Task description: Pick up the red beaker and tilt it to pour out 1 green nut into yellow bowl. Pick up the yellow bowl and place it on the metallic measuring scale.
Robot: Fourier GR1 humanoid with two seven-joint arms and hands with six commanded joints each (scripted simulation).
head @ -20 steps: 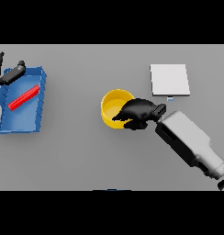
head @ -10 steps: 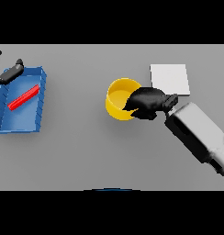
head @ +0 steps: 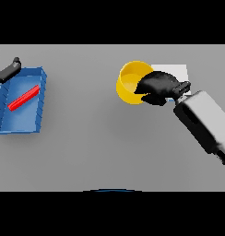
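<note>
The right hand (head: 158, 86) has its fingers curled over the near rim of the yellow bowl (head: 131, 82), gripping it. Over the last second it has carried the bowl up and to the right, off its earlier spot, so its edge now sits just beside the metal scale (head: 175, 71) (mostly hidden behind the hand). Placement looks close. The forearm slants in from the lower right. The left hand (head: 7, 71) idles by the blue tray (head: 35, 120), where a red bar (head: 23, 98) lies.

Lab-style bench: bare grey table (head: 96, 147), blue tray (head: 22, 120), metallic measuring scale (head: 179, 70).
</note>
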